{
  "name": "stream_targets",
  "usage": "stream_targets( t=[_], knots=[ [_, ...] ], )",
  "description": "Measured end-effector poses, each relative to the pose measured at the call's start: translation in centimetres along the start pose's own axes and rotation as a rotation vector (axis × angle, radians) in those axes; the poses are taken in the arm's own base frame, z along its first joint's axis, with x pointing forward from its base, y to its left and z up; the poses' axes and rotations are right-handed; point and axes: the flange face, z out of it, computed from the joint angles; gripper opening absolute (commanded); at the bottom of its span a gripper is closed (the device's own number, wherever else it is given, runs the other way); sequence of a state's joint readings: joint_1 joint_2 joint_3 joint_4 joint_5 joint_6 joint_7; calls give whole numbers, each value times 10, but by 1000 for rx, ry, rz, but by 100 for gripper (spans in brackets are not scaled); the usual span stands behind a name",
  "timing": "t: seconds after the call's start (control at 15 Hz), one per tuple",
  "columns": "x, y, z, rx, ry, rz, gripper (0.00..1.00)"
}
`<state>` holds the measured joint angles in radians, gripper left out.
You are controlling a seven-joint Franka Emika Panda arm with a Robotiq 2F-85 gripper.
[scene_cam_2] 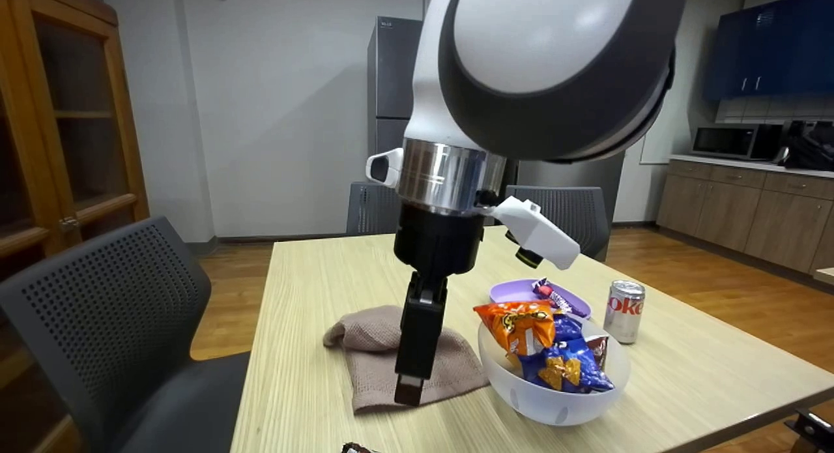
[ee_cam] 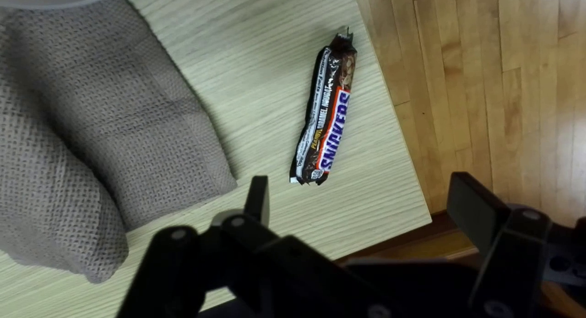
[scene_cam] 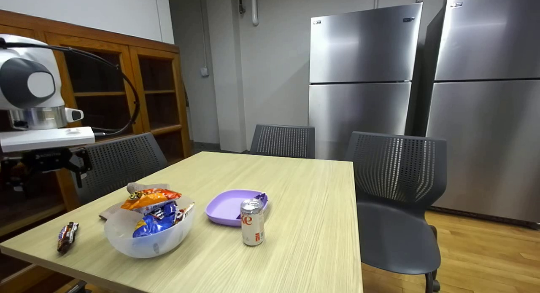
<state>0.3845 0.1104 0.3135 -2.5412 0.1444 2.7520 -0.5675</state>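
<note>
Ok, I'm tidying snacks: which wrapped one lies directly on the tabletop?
The Snickers bar near a corner of the table. The orange bag and blue packaging are in the bowl; the purple-wrapped candy is on the plate.

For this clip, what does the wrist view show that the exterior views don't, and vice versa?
Only the wrist view: readable SNICKERS lettering on the candy bar. Only the exterior views: the soda can, purple plate, snack bags and chairs. Shared: the candy bar, the cloth, the bowl (just its edge in the wrist view), the table and the open gripper.

The white arm (scene_cam_2: 521, 55) has a silver collar (scene_cam_2: 446, 176) and black pincer (ee_cam: 359, 196).
</note>
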Motion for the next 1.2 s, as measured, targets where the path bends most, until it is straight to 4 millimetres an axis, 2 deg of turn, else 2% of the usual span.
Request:
stream_targets(
  t=[0.4,1.0,1.2],
  knots=[
    [9,0,27,-9,5,25,100],
    [11,0,28,-6,7,23,100],
    [9,-2,35,4,-4,25,100]
  ],
)
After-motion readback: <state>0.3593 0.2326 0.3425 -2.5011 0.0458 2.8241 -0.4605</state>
